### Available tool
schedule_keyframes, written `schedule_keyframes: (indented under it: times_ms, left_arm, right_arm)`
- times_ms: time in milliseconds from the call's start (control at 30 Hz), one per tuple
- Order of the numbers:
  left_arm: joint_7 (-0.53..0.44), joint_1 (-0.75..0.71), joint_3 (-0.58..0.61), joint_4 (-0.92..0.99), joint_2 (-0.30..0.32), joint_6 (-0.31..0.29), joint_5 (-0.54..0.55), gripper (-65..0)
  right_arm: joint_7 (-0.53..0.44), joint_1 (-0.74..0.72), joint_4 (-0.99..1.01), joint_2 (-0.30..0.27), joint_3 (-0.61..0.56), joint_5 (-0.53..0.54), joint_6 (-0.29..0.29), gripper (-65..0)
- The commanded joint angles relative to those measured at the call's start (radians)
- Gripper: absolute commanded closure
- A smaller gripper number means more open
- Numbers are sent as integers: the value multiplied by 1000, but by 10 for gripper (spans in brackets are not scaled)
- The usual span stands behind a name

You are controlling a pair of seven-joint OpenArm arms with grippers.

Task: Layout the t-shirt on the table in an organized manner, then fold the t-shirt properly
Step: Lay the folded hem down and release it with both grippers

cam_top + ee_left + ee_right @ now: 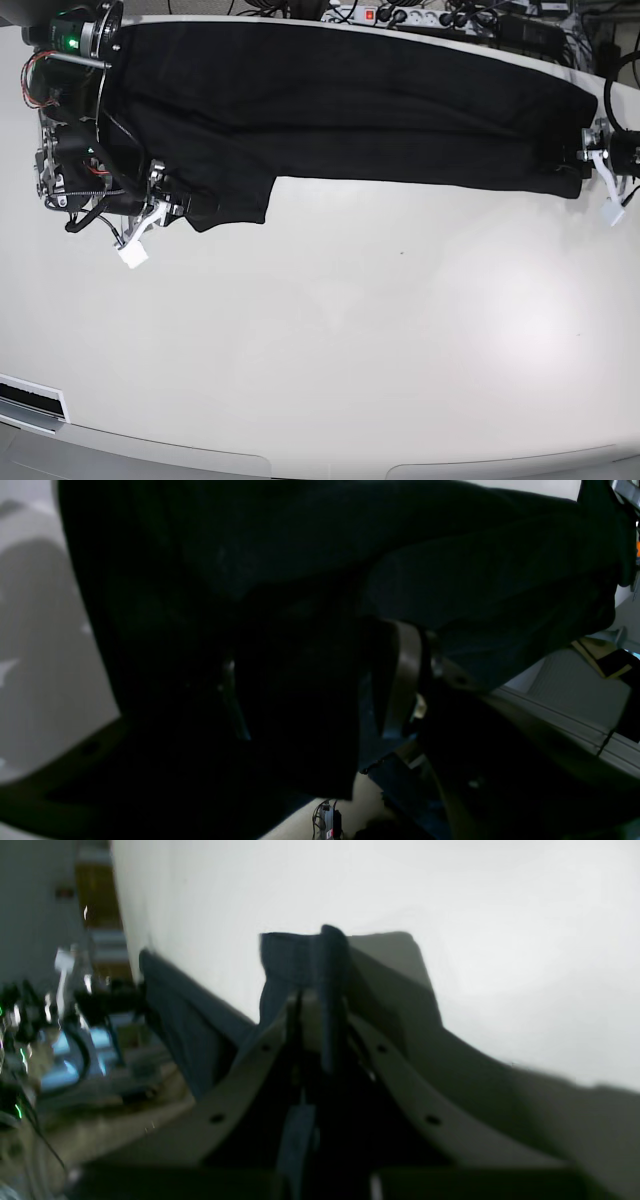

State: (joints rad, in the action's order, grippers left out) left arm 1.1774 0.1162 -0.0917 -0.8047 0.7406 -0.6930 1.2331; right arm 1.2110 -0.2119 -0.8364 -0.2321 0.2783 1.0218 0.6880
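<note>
The black t-shirt [340, 105] is lying stretched in a long band across the far part of the white table [350, 340], running from one arm to the other. The right pincer [312, 1005] is pinching a fold of the fabric between its closed jaws, while the left pincer [320, 700] is standing with its jaws spread, dark cloth lying between them; whether it is gripping that cloth cannot be told

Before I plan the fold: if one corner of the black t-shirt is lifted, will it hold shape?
Probably not. The t-shirt lies on the table between both grippers and looks floppy. Its fabric bunches in the right gripper, so it likely drapes and drags across the table.
</note>
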Motion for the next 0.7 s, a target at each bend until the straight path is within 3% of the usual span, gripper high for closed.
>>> schedule_keyframes:
  times_ms: [0,67,233,433,667]
  left_arm:
    - [-3,12,-7,-11,27,-5,13,-343]
    - [-3,12,-7,-11,27,-5,13,-343]
    - [-3,12,-7,-11,27,-5,13,-343]
    - [-16,12,-7,-11,27,-5,13,-343]
    - [-30,13,-8,-11,27,-5,15,-343]
  right_arm:
    - [42,-20,-57,-14,3,70,10,0]
    - [168,6,-156,-14,3,183,10,0]
    - [185,189,-518,-14,3,389,10,0]
    - [185,460,-913,-14,3,394,10,0]
    - [185,632,-1004,-12,3,371,10,0]
